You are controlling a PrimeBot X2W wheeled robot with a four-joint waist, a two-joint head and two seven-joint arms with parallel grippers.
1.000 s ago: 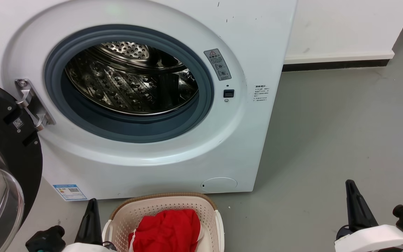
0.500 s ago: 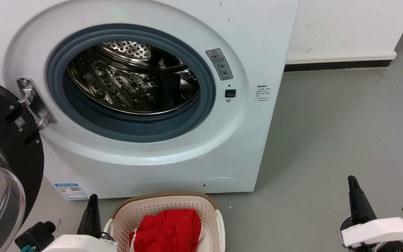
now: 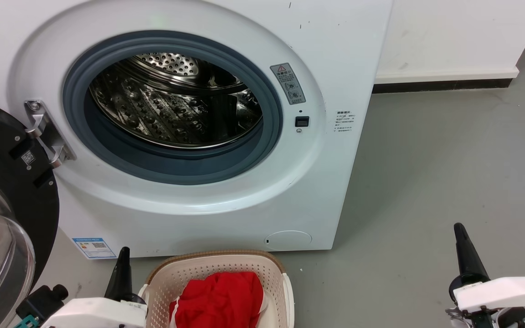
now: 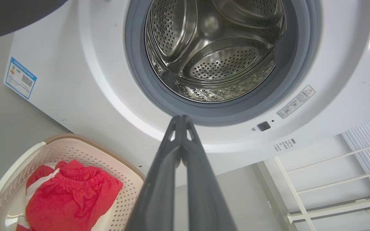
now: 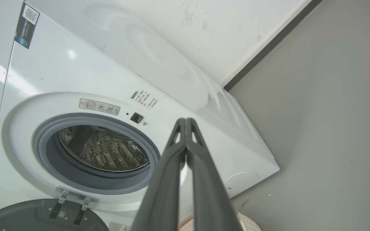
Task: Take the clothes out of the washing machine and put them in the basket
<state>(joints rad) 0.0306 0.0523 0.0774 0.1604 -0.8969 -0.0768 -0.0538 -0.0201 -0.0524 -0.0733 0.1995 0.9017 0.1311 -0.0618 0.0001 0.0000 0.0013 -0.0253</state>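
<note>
The washing machine [image 3: 335,54] drum [image 3: 167,114] looks bare, and the red clothes [image 3: 219,298] sit in the basket [image 3: 212,255] just before it. My left end effector [image 4: 180,122] and right end effector [image 5: 185,123] are pinched closed, holding nothing. Unloading seems finished; next I'd check the drum's hidden bottom.

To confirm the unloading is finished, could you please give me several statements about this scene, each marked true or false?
The red clothes lie in the basket. True.
The washing machine has its door shut. False: it stands swung open.
The left pincer is shut on nothing. True.
The right pincer grips a red garment. False: it is shut, holding nothing.
A garment lies in the drum. False: the visible drum is bare steel.
</note>
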